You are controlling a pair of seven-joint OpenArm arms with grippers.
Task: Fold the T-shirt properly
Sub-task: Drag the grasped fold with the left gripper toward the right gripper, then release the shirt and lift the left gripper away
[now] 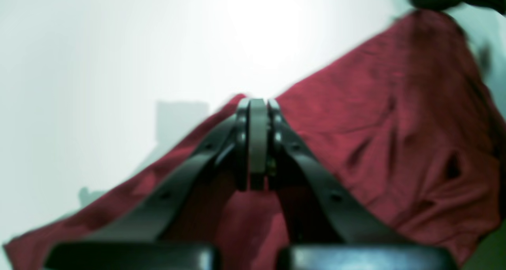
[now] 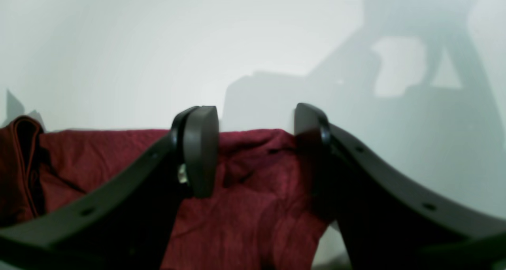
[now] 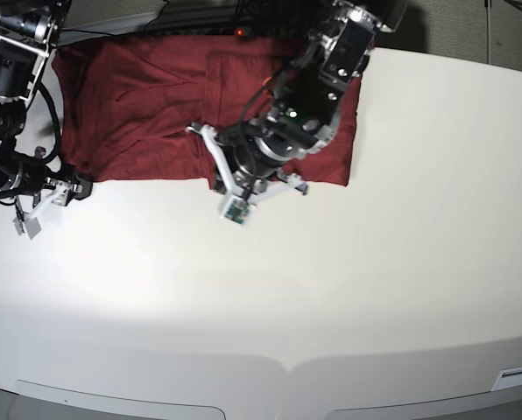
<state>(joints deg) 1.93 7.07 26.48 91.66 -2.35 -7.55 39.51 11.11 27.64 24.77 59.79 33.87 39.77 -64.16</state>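
Observation:
The dark red T-shirt [image 3: 138,105] lies spread flat at the back of the white table [image 3: 331,289], with its near edge running straight across. In the left wrist view my left gripper [image 1: 257,102] is shut, and the T-shirt [image 1: 375,123] edge lies below the black fingertips, not pinched between them. My right gripper [image 2: 255,143] stands open, its two black fingers straddling the T-shirt [image 2: 253,214] edge with fabric between and below them. In the base view it sits at the shirt's near left corner.
My left arm [image 3: 313,96] reaches over the right half of the shirt from the back. Dark cables and gear [image 3: 200,17] lie behind the table's back edge. Bare white tabletop stretches in front of and to the right of the shirt.

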